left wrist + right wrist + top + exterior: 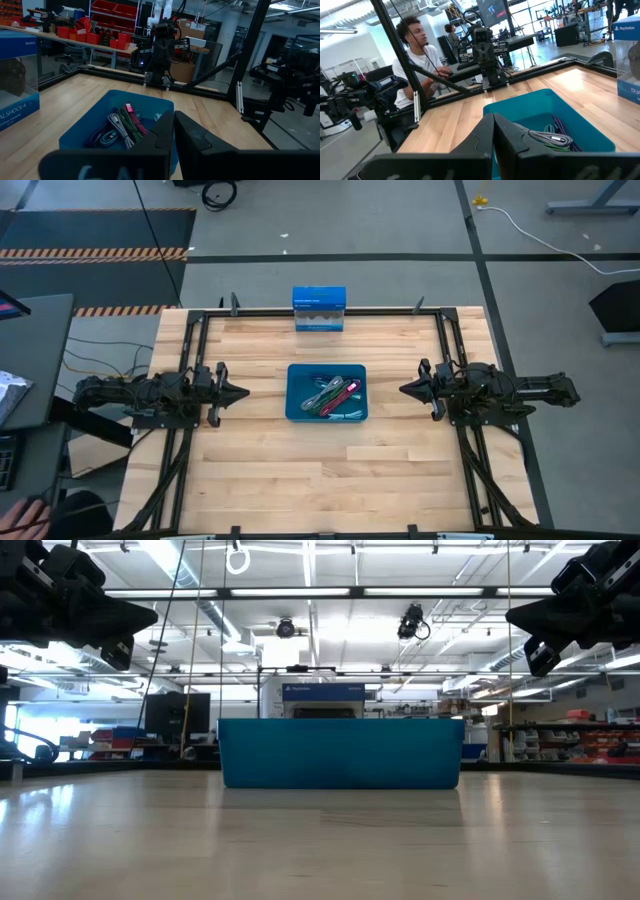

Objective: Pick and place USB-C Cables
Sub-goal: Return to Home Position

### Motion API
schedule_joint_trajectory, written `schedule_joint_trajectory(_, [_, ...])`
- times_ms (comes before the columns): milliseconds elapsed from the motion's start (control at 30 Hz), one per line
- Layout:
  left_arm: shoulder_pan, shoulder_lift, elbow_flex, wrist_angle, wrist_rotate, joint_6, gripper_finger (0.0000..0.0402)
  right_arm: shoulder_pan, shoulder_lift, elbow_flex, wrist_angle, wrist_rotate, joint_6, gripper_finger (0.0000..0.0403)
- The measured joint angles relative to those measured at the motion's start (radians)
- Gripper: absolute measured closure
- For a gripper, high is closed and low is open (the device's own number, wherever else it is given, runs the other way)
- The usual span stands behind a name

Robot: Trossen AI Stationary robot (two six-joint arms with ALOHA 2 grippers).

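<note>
High view, straight down: the USB-C cables lie heaped together inside the blue bin at the middle of the wooden table, a magenta-red cable lying on the side nearer the right arm. The left gripper hovers above the table well to one side of the bin and the right gripper well to the other, both pointing inward at it and touching nothing. Each wrist view shows that arm's two dark fingers pressed together tip to tip, with nothing between them. Grey braided, green and purple strands show among the bundles over the bin's rim. A blue retail box stands at the table's far edge, behind the bin. Beyond the table, a person in a white shirt is at a desk.
</note>
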Motion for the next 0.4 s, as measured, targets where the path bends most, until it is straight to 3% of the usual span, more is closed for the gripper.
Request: schedule_joint_trajectory(400, [0.0,0.0,0.0,0.0,0.0,0.0,0.0382,0.0,0.0,0.0,0.0,0.0,0.0,0.0389])
